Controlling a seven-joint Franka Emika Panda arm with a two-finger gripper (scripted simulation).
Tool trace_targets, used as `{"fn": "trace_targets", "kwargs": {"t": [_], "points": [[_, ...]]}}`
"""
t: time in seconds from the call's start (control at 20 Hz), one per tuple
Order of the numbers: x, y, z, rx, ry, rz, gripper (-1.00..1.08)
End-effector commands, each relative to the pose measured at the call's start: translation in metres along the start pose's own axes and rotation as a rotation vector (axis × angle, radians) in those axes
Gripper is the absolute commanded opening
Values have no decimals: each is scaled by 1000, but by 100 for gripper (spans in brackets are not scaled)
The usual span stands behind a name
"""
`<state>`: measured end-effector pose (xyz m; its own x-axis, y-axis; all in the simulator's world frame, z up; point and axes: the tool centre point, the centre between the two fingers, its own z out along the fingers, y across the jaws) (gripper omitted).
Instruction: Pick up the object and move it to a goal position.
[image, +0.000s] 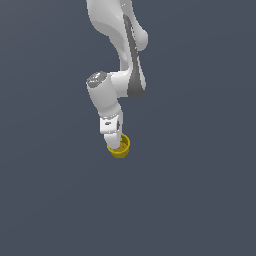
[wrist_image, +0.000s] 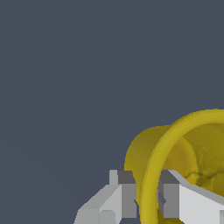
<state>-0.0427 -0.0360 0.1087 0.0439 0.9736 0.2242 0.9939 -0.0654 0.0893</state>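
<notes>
The object is a small mustard-yellow cup (image: 121, 148) hanging tilted at the end of the white arm, near the middle of the exterior view. My gripper (image: 114, 143) points downward and is shut on the cup's wall. In the wrist view the cup (wrist_image: 146, 148) fills the corner beside the fingers, its wide rim turned toward the camera. The gripper (wrist_image: 146, 194) pinches that rim, with one finger (wrist_image: 123, 197) outside the wall and the other inside the cup. The cup's underside is hidden. No goal marker shows in either view.
Plain dark grey-blue ground surrounds the arm in both views. Nothing else is visible, neither other objects nor edges.
</notes>
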Motion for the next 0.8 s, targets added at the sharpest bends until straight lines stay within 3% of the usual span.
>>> {"fn": "trace_targets", "kwargs": {"t": [0.0, 0.75], "points": [[-1, 2, -21, -3, -1, -1, -100], [-7, 9, -174, -3, 1, -3, -100]]}}
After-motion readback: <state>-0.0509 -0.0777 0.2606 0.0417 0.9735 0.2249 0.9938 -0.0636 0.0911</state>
